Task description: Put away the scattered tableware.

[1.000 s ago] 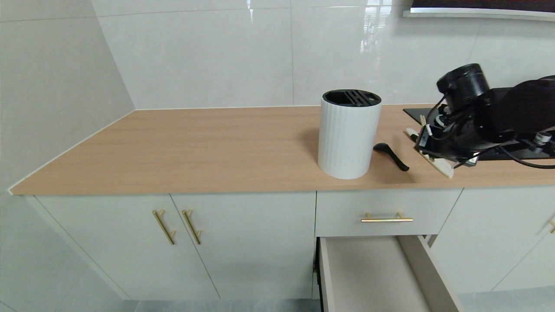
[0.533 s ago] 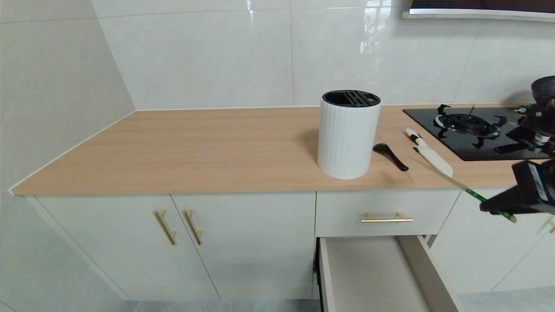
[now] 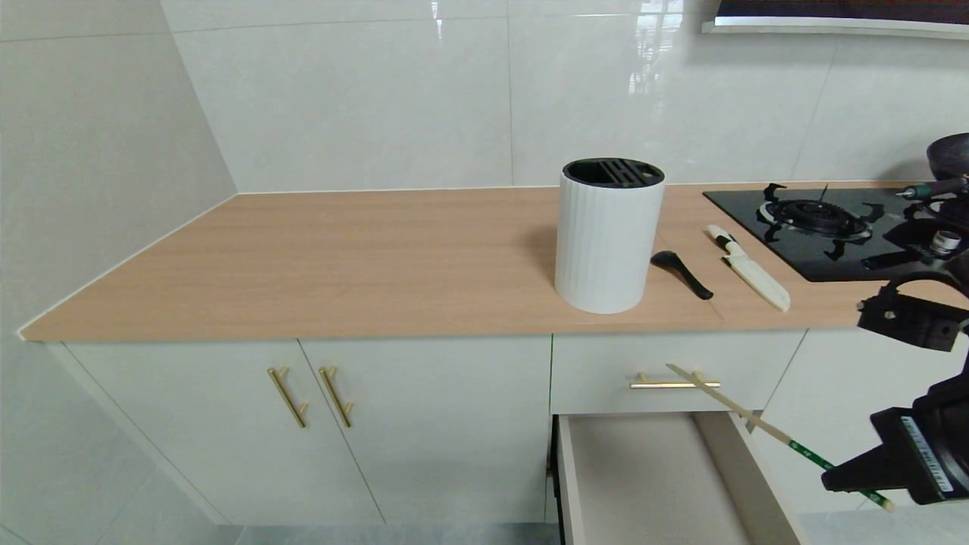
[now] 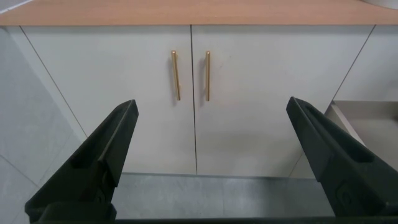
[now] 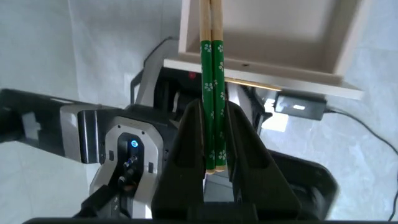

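On counter (image 3: 341, 257), one spoon (image 3: 683, 273), one knife (image 3: 749, 277), two chopsticks (image 3: 764, 428) in right jaws

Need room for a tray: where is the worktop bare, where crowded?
Bare: the worktop from the side wall to the white holder, and the floor of the open drawer. Crowded: between holder and hob, where the black spoon and knife lie.
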Tool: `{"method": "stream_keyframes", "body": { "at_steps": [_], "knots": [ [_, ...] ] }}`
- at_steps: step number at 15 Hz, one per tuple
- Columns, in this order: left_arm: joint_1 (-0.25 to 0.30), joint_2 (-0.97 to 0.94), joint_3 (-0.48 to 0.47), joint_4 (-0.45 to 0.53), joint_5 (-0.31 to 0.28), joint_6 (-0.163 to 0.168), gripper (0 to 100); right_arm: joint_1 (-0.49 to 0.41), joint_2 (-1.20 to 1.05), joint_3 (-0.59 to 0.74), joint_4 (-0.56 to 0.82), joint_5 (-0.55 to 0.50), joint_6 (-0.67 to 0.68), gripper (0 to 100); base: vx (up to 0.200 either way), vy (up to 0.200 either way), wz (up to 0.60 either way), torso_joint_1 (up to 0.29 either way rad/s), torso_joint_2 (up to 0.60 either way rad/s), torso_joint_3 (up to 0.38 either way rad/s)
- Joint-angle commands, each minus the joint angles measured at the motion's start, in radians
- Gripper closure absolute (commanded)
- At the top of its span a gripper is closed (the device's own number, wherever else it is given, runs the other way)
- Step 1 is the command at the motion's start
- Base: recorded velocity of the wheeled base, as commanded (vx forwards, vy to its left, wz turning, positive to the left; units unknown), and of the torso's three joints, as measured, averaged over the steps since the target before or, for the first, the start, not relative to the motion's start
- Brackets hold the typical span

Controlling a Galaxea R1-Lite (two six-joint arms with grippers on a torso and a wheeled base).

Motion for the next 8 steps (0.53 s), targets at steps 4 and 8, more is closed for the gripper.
{"method": "stream_keyframes", "body": {
  "at_steps": [4, 8],
  "knots": [
    [0.001, 0.0, 0.0, 0.0, 0.0, -0.001, 0, 0.042, 0.128, 0.071, -0.086, -0.032, 0.048, 100, 0.0, 0.0, 0.0, 0.0, 0.0, 0.0],
    [-0.001, 0.002, 0.0, 0.0, 0.0, -0.001, 0, 0.042, 0.134, 0.08, -0.104, -0.06, 0.046, 100, 0.0, 0.0, 0.0, -0.154, 0.35, 0.188]
  ]
}}
